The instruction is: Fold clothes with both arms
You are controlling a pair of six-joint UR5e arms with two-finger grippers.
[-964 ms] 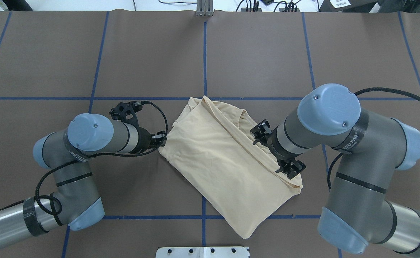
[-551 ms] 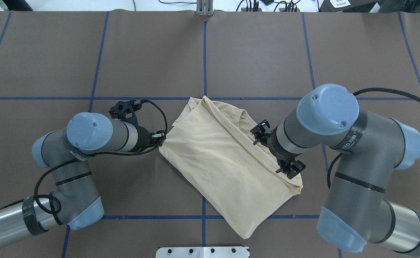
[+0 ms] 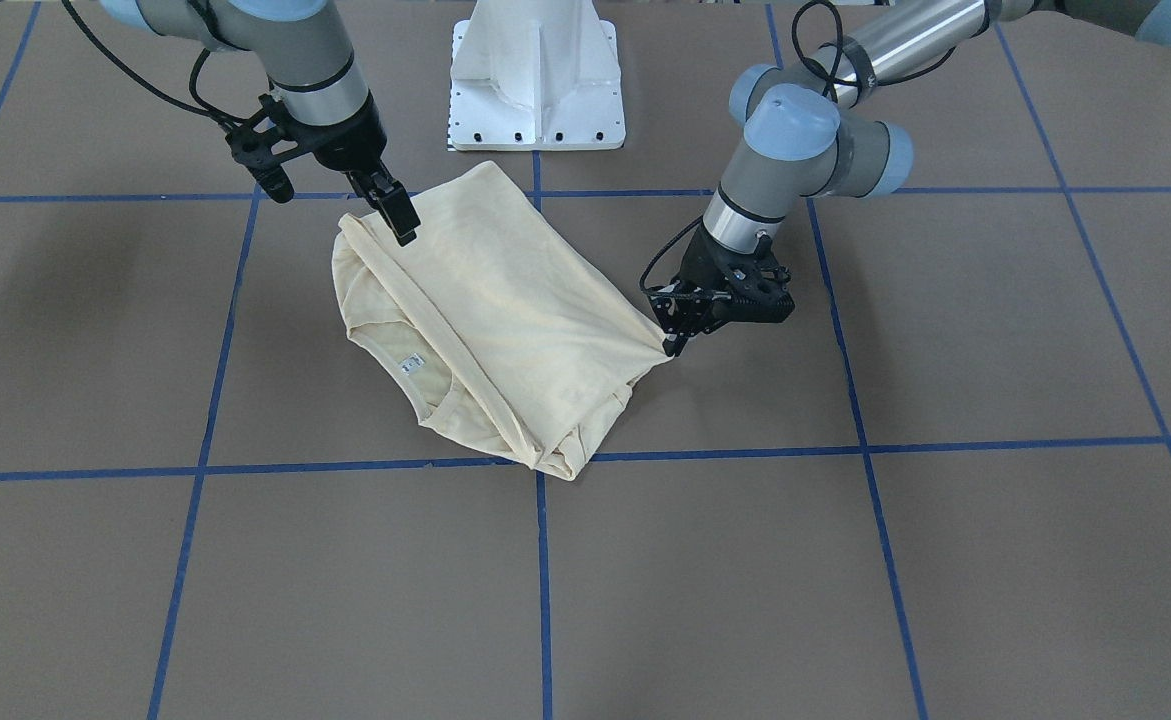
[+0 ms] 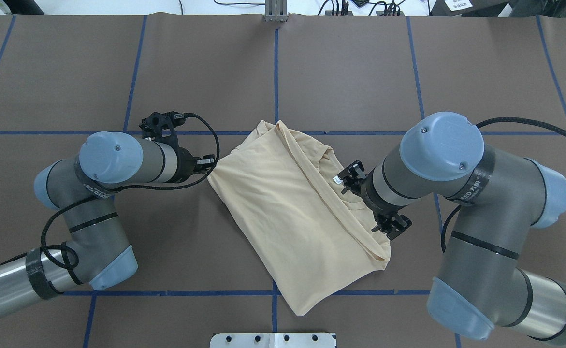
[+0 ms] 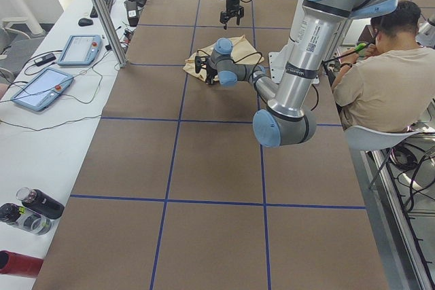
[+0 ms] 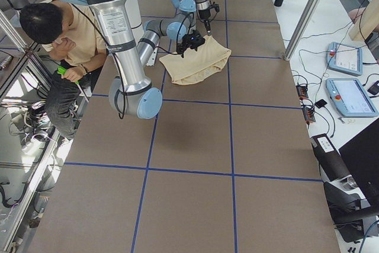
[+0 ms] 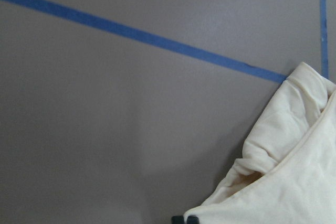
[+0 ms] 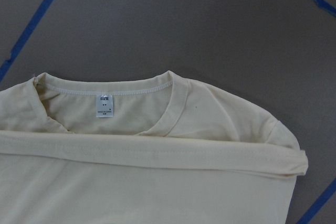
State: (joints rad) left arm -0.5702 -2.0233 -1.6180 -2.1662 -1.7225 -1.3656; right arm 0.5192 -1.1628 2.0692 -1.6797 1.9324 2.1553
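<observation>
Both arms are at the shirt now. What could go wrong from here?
The left pincer grips only a corner of the shirt; the cloth could slip out. The right pincer sits at the opposite edge; uneven pulling might undo the folded band beside the neck label.

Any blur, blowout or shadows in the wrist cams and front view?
Right wrist view: sharp; the small white neck label on the pale cream-yellow knit shirt reads SIZE. Left wrist view: softer, shirt nearly washed out, faint shadow on the brown table. Front-facing view: even light, diffuse shadows on the table, no glare.
</observation>
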